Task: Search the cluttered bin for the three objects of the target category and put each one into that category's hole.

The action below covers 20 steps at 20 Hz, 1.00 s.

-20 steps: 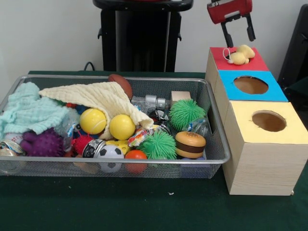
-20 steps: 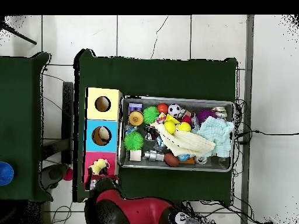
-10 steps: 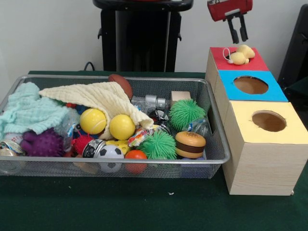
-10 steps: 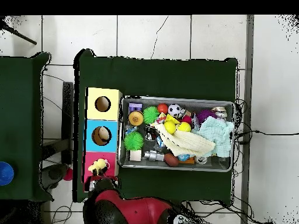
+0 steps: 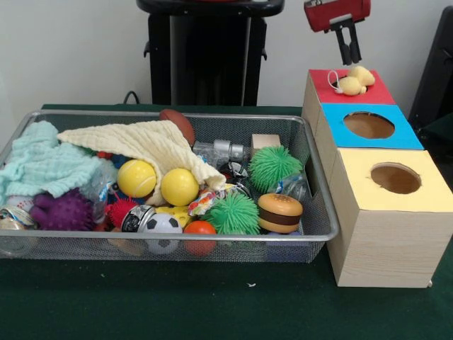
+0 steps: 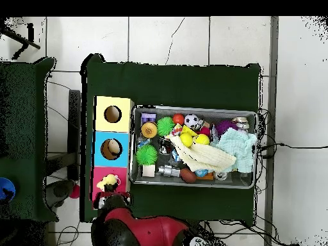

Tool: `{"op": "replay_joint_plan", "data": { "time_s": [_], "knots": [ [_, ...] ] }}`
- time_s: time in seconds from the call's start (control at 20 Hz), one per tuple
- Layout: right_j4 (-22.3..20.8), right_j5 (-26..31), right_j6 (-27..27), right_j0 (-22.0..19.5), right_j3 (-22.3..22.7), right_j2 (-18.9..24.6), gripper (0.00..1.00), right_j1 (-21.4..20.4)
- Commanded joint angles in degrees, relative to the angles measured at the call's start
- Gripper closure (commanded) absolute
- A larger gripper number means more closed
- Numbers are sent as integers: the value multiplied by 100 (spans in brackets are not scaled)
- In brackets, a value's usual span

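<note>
While it hangs in the air above the red box top, the claw (image 5: pixel 347 54) has its two black fingers pressed close together, and it holds nothing. Right under it, a small tan plush animal (image 5: pixel 355 80) lies on the red face, and it partly covers the hole (image 5: pixel 349 86), so I can see only the edge of the round opening. From above, the same plush animal (image 6: pixel 108 182) sits on the red square, close to the red and black arm (image 6: pixel 138 230).

Next to the red box comes a blue box with a round hole (image 5: pixel 369 125), and then a yellow box with a round hole (image 5: pixel 395 178). All three boxes stand in a row on the green tabletop (image 5: pixel 212 304).

Beside the boxes is the wire bin (image 5: pixel 311 234), full of toys. A toy burger (image 5: pixel 279 213) lies near the boxes, with two green spiky balls (image 5: pixel 234 214) close by. Two yellow balls (image 5: pixel 179 187) sit in front of a cream cloth (image 5: pixel 145 144). A purple spiky ball (image 5: pixel 64 211) and a pale blue-green cloth (image 5: pixel 41 163) lie at the other end.
</note>
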Motion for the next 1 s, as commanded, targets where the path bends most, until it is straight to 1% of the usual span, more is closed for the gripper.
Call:
{"op": "replay_joint_plan", "data": {
  "time_s": [0.05, 0.35, 0.45, 0.65, 0.9, 1.0],
  "knots": [
    [-10, -482, 940, 62, -916, -311, 100, 112],
    [-155, -655, 780, 197, -1008, -531, 100, 329],
    [-192, -746, 809, 224, -1022, -576, 100, 395],
    [-266, -1012, 984, 223, -1044, -560, 100, 584],
    [-330, -1176, 1043, 238, -1074, -547, 100, 787],
    [-359, -1146, 994, 242, -1082, -559, 100, 818]
  ]
}}
